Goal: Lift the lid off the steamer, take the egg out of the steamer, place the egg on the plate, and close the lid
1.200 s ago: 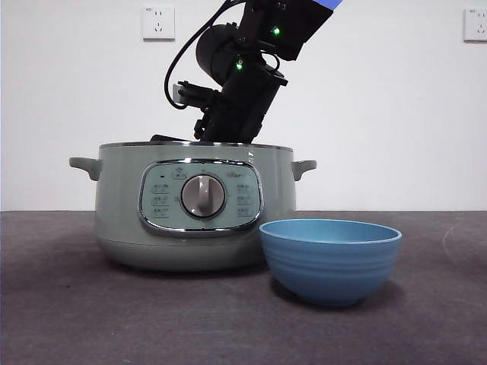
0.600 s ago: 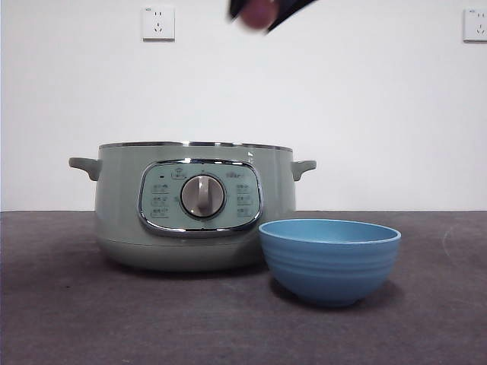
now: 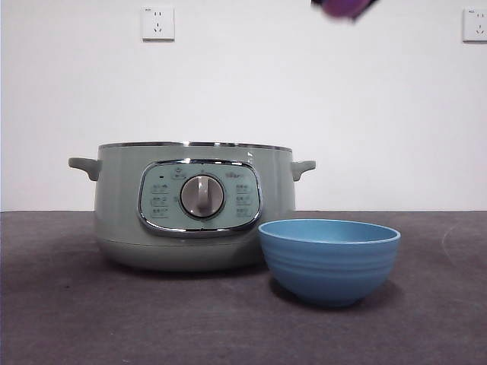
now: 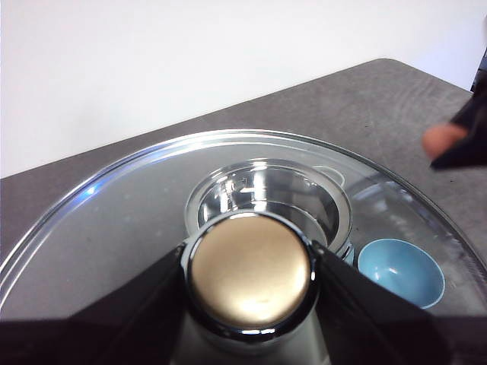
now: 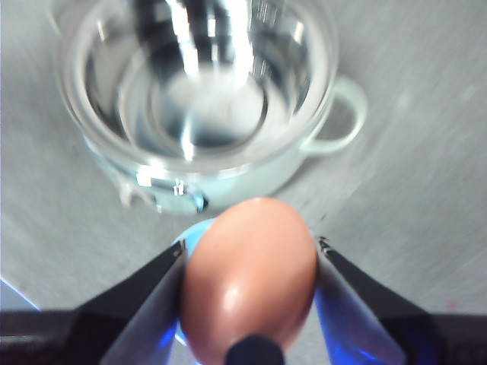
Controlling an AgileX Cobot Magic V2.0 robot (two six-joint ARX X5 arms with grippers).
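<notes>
The steamer (image 3: 194,205) stands open on the table, without its lid; its empty shiny pot shows in the right wrist view (image 5: 205,99). The blue plate (image 3: 329,258) stands in front of it to the right. My right gripper (image 5: 249,258) is shut on the brown egg (image 5: 249,281), high above the table over the plate. In the front view it is only a blurred tip (image 3: 344,6) at the top edge. My left gripper (image 4: 251,266) is shut on the knob (image 4: 251,277) of the glass lid (image 4: 114,228), held up in the air.
Seen through the lid in the left wrist view are the steamer (image 4: 266,194), the plate (image 4: 401,270) and the egg in the right gripper (image 4: 445,141). Dark table, white wall with two sockets (image 3: 157,23) behind.
My right gripper rose out of the steamer with the egg and moved right, now only a tip at the front view's top edge. Steamer and plate have not moved.
</notes>
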